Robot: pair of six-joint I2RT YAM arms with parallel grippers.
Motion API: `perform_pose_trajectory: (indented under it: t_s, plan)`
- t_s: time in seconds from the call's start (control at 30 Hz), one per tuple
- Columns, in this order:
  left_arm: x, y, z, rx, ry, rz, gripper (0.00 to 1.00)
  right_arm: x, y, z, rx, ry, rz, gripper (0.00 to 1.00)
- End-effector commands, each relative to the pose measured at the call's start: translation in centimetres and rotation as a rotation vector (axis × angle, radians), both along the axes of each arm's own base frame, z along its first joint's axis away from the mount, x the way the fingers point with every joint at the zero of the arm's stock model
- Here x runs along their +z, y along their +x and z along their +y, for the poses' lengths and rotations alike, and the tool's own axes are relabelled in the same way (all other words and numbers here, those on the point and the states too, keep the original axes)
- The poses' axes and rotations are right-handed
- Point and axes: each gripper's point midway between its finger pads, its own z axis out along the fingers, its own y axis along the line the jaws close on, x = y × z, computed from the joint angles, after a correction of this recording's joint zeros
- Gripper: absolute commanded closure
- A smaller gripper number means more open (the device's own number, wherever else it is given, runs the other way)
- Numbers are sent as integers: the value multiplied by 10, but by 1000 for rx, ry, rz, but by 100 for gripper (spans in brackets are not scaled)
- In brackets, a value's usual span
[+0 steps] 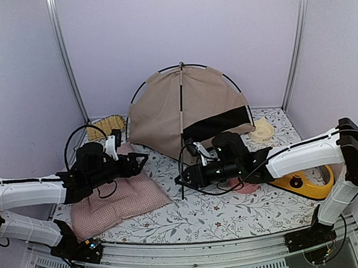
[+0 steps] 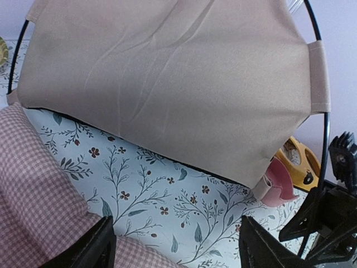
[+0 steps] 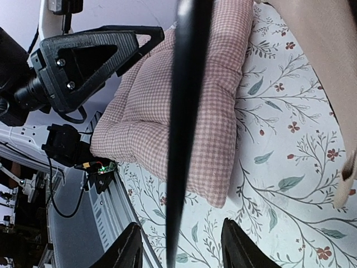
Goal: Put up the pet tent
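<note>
1. Where the floral tablecloth [image 1: 232,211] meets the back wall, we see the pet tent [image 1: 189,106] standing: smooth beige fabric in a half-dome, hooped by thin black poles [image 1: 141,88], with a black panel [image 1: 218,124].
2. We find the left gripper [image 1: 142,162] spread wide and empty at the edge of the puffy pink checked cushion [image 1: 119,201].
3. Our right wrist view shows the right gripper [image 3: 178,245] with its fingers parted on either side of the tent's upright centre pole [image 3: 187,111].
</note>
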Motion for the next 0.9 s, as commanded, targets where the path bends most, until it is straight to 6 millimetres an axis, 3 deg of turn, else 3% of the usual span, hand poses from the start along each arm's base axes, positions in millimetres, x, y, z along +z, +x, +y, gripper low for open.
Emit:
perform_pose_trajectory:
  t_s: [0.0, 0.13, 0.23, 0.3, 0.4, 0.5, 0.53, 0.6, 0.87]
  plan:
    - [8, -2, 4, 16, -18, -74, 25, 15, 4, 22, -23, 43, -18, 55]
    - [7, -1, 7, 29, -2, -98, 29, 18, 15, 21, -88, 8, -5, 77]
    - [7, -6, 3, 0, -1, -124, 31, 39, 26, 28, -104, -6, -38, 92]
    - [9, -13, -2, -21, -5, -154, 31, 44, 27, 33, -83, -36, -47, 98]
    - [7, -17, -4, -34, -10, -171, 30, 65, 29, 46, -36, -25, -72, 96]
    - [4, -19, -4, -29, -2, -185, 30, 73, 30, 51, -13, -32, -78, 83]
    - [5, -19, -3, -25, -8, -190, 29, 73, 30, 51, -8, -38, -79, 75]
    - [5, -20, -2, -18, -23, -195, 29, 72, 32, 49, -6, -46, -70, 69]
    - [0, -23, -8, -47, -39, -180, 29, 55, 24, 37, -4, -61, -4, 64]
